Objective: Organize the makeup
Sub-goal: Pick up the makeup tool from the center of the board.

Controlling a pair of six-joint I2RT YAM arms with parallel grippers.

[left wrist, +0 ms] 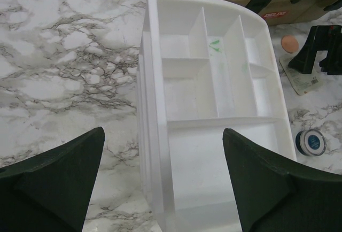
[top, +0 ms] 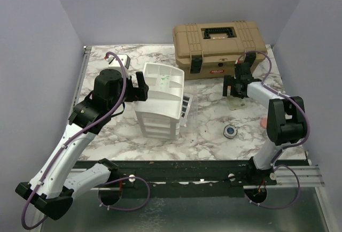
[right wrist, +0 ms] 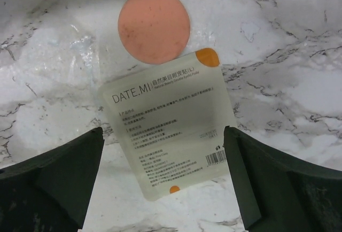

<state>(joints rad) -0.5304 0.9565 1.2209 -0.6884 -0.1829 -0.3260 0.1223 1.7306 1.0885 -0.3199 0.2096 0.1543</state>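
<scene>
From above, the left gripper [top: 143, 85] hovers open at the white drawer unit's [top: 160, 117] top tray. The right gripper [top: 235, 89] hangs open over a printed packet [top: 235, 102] on the marble counter [top: 208, 144], in front of the tan toolbox [top: 219, 42]. A clear palette [top: 185, 111] sits against the unit's right side, and a blue-centred compact [top: 230, 131] lies nearby.

The left wrist view shows wide-spread fingers [left wrist: 53, 184] above the tray's divided compartments.

In the right wrist view, open fingers [right wrist: 48, 184] flank the packet, whose top edge touches a salmon disc [right wrist: 154, 25].
</scene>
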